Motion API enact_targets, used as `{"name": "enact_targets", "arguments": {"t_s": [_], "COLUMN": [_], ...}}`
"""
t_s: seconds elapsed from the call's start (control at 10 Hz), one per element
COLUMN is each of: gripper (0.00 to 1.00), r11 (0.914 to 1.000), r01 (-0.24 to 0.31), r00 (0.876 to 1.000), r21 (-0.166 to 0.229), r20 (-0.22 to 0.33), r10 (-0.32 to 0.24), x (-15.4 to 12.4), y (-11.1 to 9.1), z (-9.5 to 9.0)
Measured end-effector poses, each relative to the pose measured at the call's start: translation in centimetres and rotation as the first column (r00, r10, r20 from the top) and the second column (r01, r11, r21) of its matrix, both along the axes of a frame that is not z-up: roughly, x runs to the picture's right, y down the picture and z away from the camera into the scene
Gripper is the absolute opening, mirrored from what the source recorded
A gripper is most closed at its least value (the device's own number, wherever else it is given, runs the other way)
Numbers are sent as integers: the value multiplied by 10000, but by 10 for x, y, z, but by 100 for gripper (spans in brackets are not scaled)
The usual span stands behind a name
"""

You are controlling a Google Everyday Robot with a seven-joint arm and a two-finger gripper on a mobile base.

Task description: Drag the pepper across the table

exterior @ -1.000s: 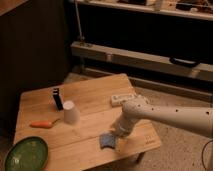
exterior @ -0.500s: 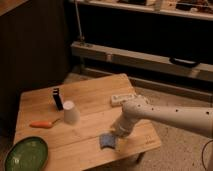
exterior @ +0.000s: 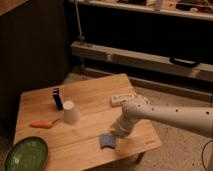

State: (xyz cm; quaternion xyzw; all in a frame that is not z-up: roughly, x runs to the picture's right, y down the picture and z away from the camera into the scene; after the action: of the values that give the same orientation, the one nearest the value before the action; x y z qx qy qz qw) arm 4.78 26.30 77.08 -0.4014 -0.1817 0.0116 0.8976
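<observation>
The pepper [exterior: 41, 124] is a slim orange-red vegetable lying flat near the left edge of the light wooden table [exterior: 90, 97], with its stem pointing right toward the white cup [exterior: 71, 112]. My gripper [exterior: 119, 135] hangs from the white arm [exterior: 170, 116] over the right front part of the table, just above and beside the blue sponge [exterior: 107, 140]. It is far to the right of the pepper, with the cup between them.
A green bowl [exterior: 26, 154] sits at the front left corner. A small black object [exterior: 58, 98] stands behind the cup. A white flat object [exterior: 123, 98] lies near the table's right edge. Dark shelving stands behind the table.
</observation>
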Motion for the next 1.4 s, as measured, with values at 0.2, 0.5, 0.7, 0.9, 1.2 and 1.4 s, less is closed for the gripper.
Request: {"name": "enact_targets", "arguments": {"t_s": [0.2,0.5,0.7,0.9,1.2,1.4], "gripper": [80,80,80,80,80,80], "r11": [10000,10000,10000,9995,9910,9825], "r01": [0,1,8,-106,-31,301], "r00": [10000,10000,10000,9993,9979,9985], "r21": [0,0,7,283,1340,1841], "r20": [1,1,-24,-353,-644,-511], "r10": [0,-1,-8,116,119,-210], "x": [0,0,0,4,5,-20], "y": [0,0,0,-7,-59,-89], "z": [0,0,0,-1,-6,-11]}}
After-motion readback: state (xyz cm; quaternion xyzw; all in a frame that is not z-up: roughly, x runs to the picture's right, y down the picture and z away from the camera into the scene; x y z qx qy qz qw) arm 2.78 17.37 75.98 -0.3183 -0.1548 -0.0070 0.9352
